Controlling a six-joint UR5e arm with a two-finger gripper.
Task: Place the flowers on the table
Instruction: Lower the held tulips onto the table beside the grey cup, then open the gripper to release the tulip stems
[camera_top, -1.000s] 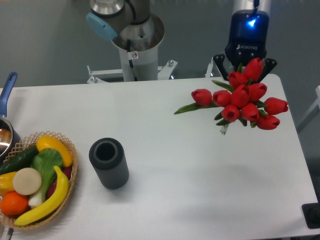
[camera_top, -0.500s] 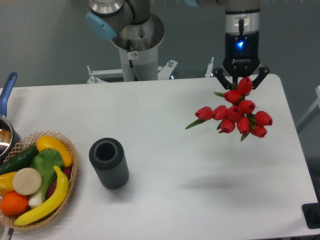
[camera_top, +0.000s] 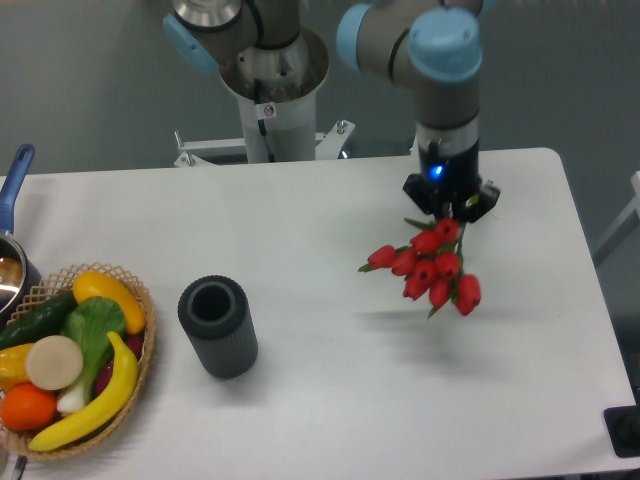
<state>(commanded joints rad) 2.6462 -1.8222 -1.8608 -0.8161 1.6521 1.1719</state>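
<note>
The flowers (camera_top: 428, 267), a bunch of red tulips with green leaves, hang blooms-down above the right half of the white table (camera_top: 330, 400), casting a shadow on it. My gripper (camera_top: 449, 212) points down at a slight tilt over them and is shut on the stems, which it hides. The blooms tilt toward the front and slightly left and do not seem to touch the tabletop.
A dark grey cylindrical vase (camera_top: 217, 325) stands left of centre. A wicker basket (camera_top: 75, 360) of fruit and vegetables sits at the front left edge, with a blue-handled pot (camera_top: 12, 225) behind it. The arm's base (camera_top: 272, 95) stands behind the table.
The arm has carried the flowers down and toward the table's middle. The bunch now looks smaller and lower, with its shadow close beneath it.
</note>
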